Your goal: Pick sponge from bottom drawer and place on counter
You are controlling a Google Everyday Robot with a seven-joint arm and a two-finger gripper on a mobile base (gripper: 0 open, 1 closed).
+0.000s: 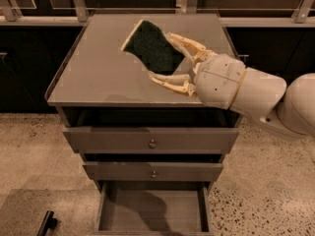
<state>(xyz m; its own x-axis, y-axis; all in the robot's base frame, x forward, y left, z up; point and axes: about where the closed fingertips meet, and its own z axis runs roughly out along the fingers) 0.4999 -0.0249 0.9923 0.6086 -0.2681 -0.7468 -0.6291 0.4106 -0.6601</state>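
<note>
The sponge, dark green with a pale yellow edge, is held tilted above the middle of the counter. My gripper is shut on the sponge's right end, one cream finger above it and one below. The white arm reaches in from the right. The bottom drawer stands pulled open below, and its flat floor shows nothing on it.
Two knobbed drawers sit above the open one, the upper one pulled out slightly. A dark object lies on the speckled floor at lower left. Dark cabinets and a railing run behind the counter.
</note>
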